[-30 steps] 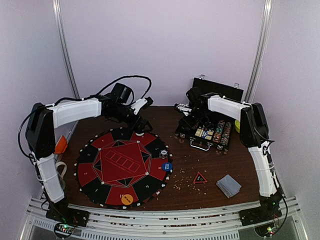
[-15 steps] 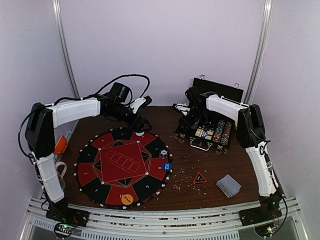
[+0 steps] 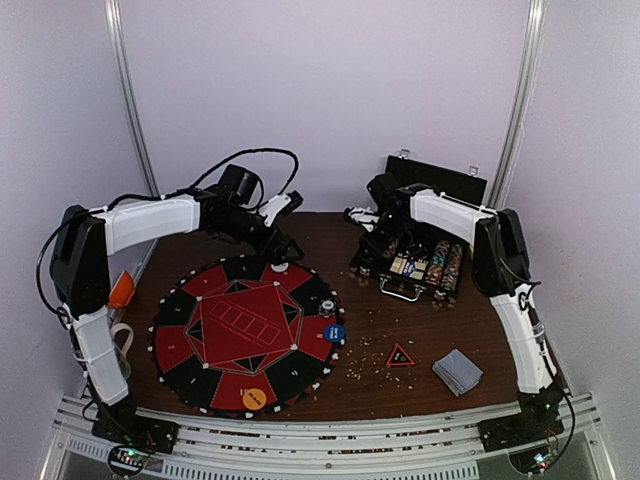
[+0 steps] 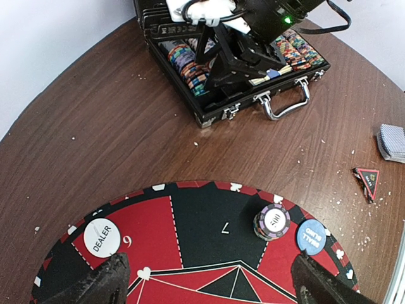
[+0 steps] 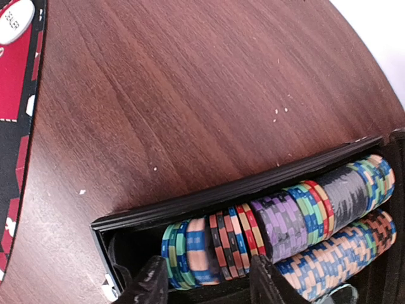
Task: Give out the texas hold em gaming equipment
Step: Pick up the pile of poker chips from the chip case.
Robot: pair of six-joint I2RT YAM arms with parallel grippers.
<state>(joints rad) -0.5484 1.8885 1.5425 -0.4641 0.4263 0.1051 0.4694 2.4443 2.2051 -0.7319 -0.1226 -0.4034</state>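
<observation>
Rows of edge-striped poker chips (image 5: 297,221) fill the black case (image 3: 415,262). My right gripper (image 5: 209,285) is down in the case's left end, open, its fingers (image 5: 152,285) either side of a few loose chips (image 5: 209,253). My left gripper (image 4: 209,291) hangs wide open and empty over the far edge of the round red-and-black mat (image 3: 240,335). On the mat lie a white dealer disc (image 4: 102,236), a small chip stack (image 4: 272,221), a blue disc (image 4: 311,236) and an orange disc (image 3: 254,398). A grey-blue card deck (image 3: 457,371) lies at the front right.
The case's lid (image 3: 440,178) stands open at the back. A red triangular marker (image 3: 400,356) and scattered crumbs lie on the brown table (image 3: 380,320) between mat and cards. An orange object (image 3: 121,290) sits at the left table edge.
My right gripper has shifted slightly back and left within the case. The left arm has barely moved.
</observation>
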